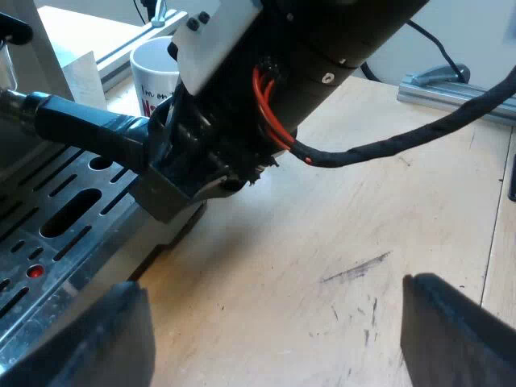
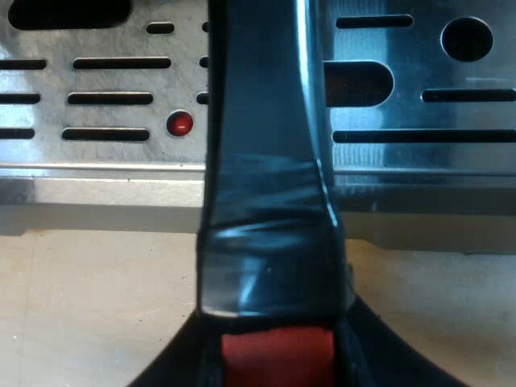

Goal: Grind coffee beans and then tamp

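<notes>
- The right gripper (image 1: 165,161) appears clamped on the portafilter handle (image 2: 266,161), with a finger on either side just ahead of the red end (image 2: 276,359). The contact itself is hidden behind the handle, so how firm the grip is stays my judgement.
- Risk: the hold sits far out on the handle, so any twist or lift would likely be levered hard. The smooth dark handle could roll between the fingers and tip the basket.
- Risk: the metal head (image 1: 10,101) is barely visible at the espresso machine's front. I cannot tell if it is seated, so a blind push or pull may jam it or scatter grounds.
- Risk: the white mug (image 1: 153,72) stands close behind the right arm, and a wide swing could knock it.
- The handle runs out over the slotted drip tray (image 2: 105,81), past its red float (image 2: 181,123). The gripped red end lies just beyond the tray's edge, above the wooden table (image 1: 322,218).
- The left gripper (image 1: 272,286) hangs over bare table with its fingers spread and nothing between them, well apart from the handle.
</notes>
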You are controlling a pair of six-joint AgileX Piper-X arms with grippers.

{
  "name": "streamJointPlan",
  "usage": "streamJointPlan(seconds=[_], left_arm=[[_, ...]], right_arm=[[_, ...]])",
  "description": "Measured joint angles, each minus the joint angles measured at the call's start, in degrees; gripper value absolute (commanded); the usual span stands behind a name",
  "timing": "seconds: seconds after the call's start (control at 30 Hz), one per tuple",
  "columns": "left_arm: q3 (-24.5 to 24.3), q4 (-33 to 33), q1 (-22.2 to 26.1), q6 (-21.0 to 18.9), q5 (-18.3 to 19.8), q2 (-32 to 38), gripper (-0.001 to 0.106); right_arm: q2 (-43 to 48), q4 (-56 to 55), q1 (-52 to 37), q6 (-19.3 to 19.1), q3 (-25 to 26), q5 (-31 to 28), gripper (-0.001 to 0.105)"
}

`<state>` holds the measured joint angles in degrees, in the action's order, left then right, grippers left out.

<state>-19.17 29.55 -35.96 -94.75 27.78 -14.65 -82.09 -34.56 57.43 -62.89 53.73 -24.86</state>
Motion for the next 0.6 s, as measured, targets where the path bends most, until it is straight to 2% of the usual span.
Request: streamJointPlan(seconds=[0.6], left_arm=[[0.0, 0.08, 0.0, 0.0, 0.0, 0.0, 0.066]], right_arm=[[0.25, 0.0, 1.61, 1.11, 0.0, -1.41, 0.0]])
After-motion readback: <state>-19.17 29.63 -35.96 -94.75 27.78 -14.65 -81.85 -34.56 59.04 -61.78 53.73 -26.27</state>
